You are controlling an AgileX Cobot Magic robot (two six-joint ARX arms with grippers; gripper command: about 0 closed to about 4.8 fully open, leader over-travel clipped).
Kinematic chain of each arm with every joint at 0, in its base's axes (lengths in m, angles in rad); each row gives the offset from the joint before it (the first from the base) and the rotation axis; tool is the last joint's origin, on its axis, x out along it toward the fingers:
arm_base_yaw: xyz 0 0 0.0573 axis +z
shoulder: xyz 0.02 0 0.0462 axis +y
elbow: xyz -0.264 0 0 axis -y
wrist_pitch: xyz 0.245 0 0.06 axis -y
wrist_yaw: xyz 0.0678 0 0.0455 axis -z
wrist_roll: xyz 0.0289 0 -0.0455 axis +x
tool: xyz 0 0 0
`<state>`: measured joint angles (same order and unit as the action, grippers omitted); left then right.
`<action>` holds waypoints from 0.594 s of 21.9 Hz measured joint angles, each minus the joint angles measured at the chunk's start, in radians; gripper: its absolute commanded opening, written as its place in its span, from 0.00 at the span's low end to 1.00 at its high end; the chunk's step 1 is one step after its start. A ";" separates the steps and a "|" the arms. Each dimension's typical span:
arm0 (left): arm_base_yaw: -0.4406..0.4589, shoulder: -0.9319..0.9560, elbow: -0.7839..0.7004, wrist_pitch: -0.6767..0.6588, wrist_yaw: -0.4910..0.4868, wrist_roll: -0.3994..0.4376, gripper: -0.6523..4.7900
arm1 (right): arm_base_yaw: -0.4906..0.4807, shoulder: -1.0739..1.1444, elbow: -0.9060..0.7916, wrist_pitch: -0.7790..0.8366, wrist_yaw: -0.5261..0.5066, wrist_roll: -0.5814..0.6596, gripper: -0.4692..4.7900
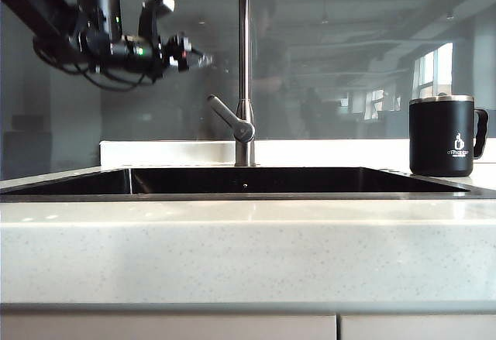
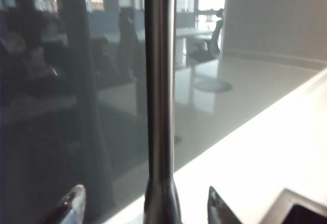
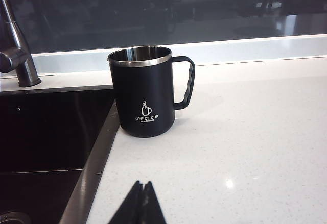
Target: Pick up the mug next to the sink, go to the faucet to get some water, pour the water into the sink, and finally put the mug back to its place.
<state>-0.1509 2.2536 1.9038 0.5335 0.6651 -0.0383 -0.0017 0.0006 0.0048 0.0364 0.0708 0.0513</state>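
The left gripper's [image 2: 143, 208] jaws stand wide apart with nothing between them but air; in its wrist view the two tips frame the faucet [image 2: 159, 96], which rises just ahead of them, not touched. In the exterior view this left gripper [image 1: 198, 57] hangs in the upper left of the frame, pointing level toward the faucet [image 1: 244, 61] at the upper part of its pipe, a little short of it.

The right gripper's [image 3: 142, 203] jaws are clenched together on nothing, showing as a dark wedge at the lower middle of its wrist view, well apart from the mug [image 3: 145, 91]. I see nothing of this arm in the exterior view.

The mug [image 1: 442, 135] stands upright on the pale worktop [image 1: 248, 239] at the right of the frame, just beside the rim of the sink [image 1: 232, 196], handle turned away from the basin. It is back in its place, so I judge the task to be at its very end: the pouring is already done. Next, the left arm has to draw back up and away from the faucet, while the mug stays where it stands.
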 measured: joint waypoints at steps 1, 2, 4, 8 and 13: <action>0.000 -0.010 0.000 0.000 -0.007 0.000 0.67 | 0.000 0.000 0.000 0.000 0.000 0.000 0.07; 0.000 -0.021 0.000 -0.002 -0.018 0.000 0.67 | 0.000 0.000 0.000 0.000 0.000 0.000 0.07; 0.001 -0.050 0.000 -0.016 -0.053 0.000 0.67 | 0.000 0.000 0.000 0.000 0.000 0.000 0.07; 0.002 -0.119 0.000 -0.021 -0.092 0.002 0.66 | 0.000 0.000 0.000 0.000 0.000 0.000 0.07; 0.003 -0.259 0.000 -0.055 -0.205 0.048 0.11 | 0.000 0.000 0.000 0.000 0.000 0.000 0.07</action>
<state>-0.1482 1.9949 1.9038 0.4789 0.4602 0.0101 -0.0017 0.0006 0.0048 0.0364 0.0708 0.0513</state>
